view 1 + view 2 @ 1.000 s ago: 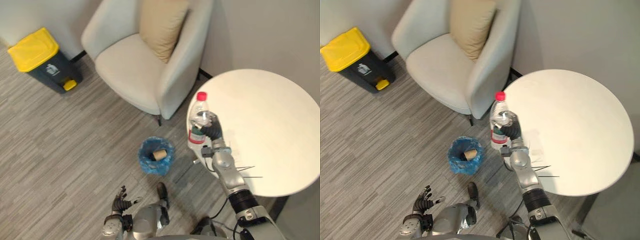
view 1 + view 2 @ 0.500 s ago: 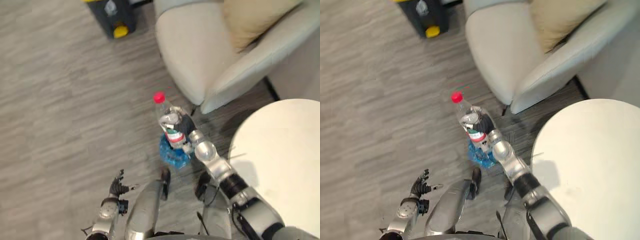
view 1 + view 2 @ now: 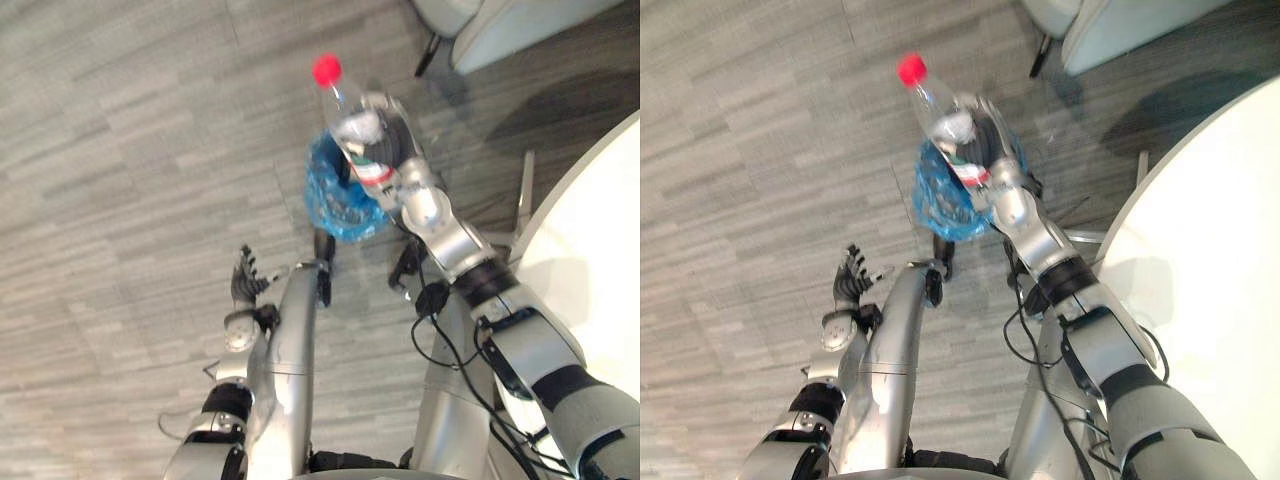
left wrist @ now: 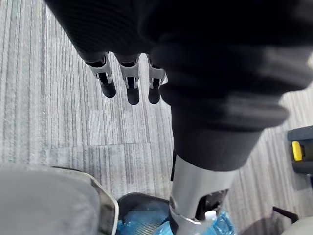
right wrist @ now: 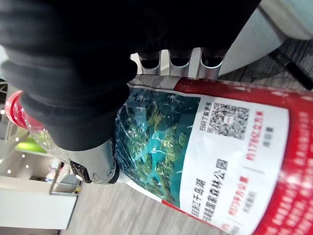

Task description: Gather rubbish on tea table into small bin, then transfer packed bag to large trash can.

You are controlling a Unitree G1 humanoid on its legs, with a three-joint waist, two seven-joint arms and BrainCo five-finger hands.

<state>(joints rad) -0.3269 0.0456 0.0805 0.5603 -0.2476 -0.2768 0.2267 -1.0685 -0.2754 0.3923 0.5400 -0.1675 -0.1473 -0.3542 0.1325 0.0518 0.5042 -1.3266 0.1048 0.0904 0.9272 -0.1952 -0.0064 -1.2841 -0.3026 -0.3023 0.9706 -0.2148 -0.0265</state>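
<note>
Right hand (image 3: 398, 135) has its fingers curled tight round the red-capped plastic bottle (image 3: 348, 118), holding it tilted, with the blue-lined small bin (image 3: 335, 205) beneath it. Left hand (image 3: 243, 278) hangs slack-fingered, well apart.

A bottle (image 3: 352, 125) of clear, shiny plastic, faintly creased, with a glossy red plastic cap (image 3: 326, 69) and a slick printed film label (image 5: 210, 147). The right hand (image 3: 398, 140) has smooth silver fingers (image 5: 180, 59) with a metallic sheen and a matt, dark ribbed cover (image 5: 73, 73). The left hand (image 3: 243, 282) has the same finish. The bin bag (image 3: 335, 205) is thin blue plastic, crinkled and glossy. The floor (image 3: 120, 150) is matt grey carpet tile with a fine, streaked stripe pattern. The table top (image 3: 590, 270) is smooth and pale, with little shine.
</note>
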